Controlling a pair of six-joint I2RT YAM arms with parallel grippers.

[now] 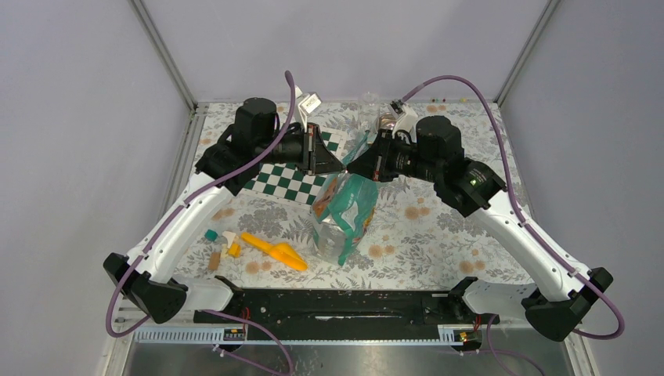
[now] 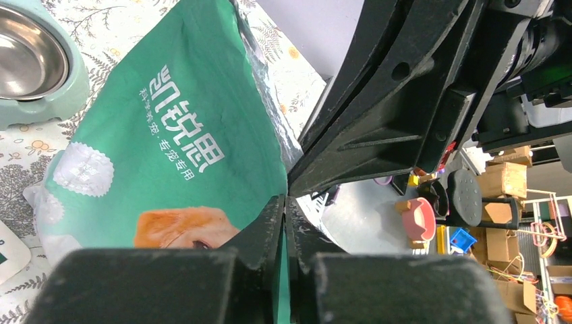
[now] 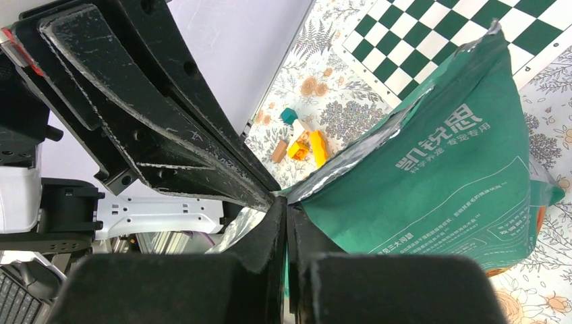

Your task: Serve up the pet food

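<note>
Two-sided pinch going on
Left hand (image 2: pixel 286 202) and right hand (image 3: pixel 286 202) each pinched shut on the green bag's (image 1: pixel 344 215) top edge, bag upright on the desk (image 1: pixel 423 235).

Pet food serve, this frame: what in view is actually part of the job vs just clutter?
Job: green food bag, pinched at its top edge by left hand and right hand; orange scoop; steel bowl. Kibble itself not visible.
Lying about: checkered mat; small toy blocks.
</note>
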